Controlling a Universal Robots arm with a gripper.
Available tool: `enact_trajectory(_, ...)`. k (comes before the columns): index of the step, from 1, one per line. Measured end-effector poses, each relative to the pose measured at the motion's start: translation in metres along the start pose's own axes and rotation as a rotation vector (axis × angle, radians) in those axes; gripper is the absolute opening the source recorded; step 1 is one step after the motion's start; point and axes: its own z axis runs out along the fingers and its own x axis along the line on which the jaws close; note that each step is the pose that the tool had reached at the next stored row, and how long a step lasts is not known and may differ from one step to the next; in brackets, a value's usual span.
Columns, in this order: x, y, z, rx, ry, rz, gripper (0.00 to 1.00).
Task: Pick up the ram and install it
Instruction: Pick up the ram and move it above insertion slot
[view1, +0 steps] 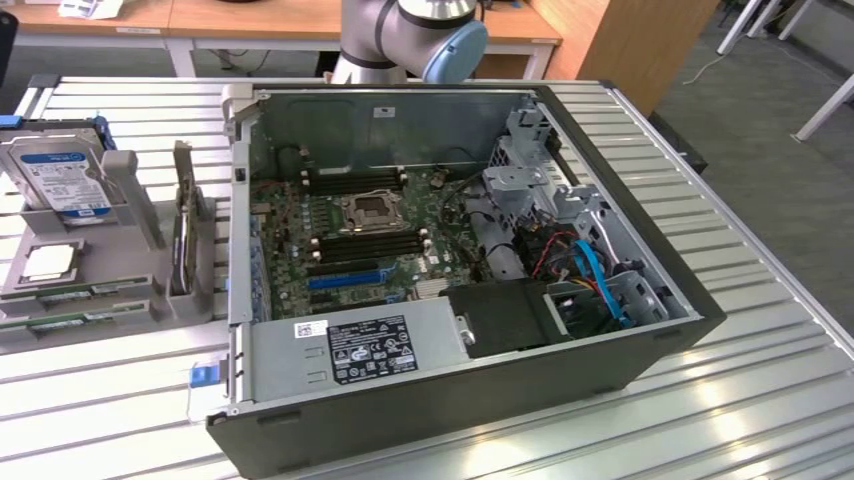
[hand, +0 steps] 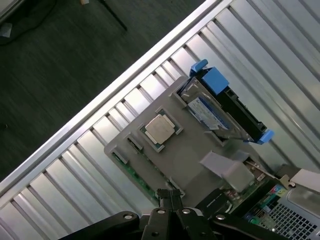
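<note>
Gripper (hand: 170, 199), closed and empty, above grey tray (hand: 192, 150) edge, ram (hand: 136, 176) alongside.

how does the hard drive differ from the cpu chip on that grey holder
The hard drive stands propped on edge in a blue carrier; the cpu chip lies flat in a square recess. The hard drive is larger and labelled; the cpu chip is plain metal. Both sit in the grey holder.

One open case (view1: 641, 340) holds one motherboard (view1: 360, 230), one power supply (view1: 367, 345) and two slot banks (view1: 350, 180). On the exterior view's left stand one hard drive (view1: 60, 180), one processor (view1: 50, 262), one card (view1: 187, 225) and two ram sticks (view1: 83, 292). One arm (view1: 407, 30) stands at the far side.
</note>
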Motion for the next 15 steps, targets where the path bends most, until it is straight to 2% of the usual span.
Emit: enact_trajectory(15,0.0,0.0,0.0,-0.003,0.006,-0.136,0.1)
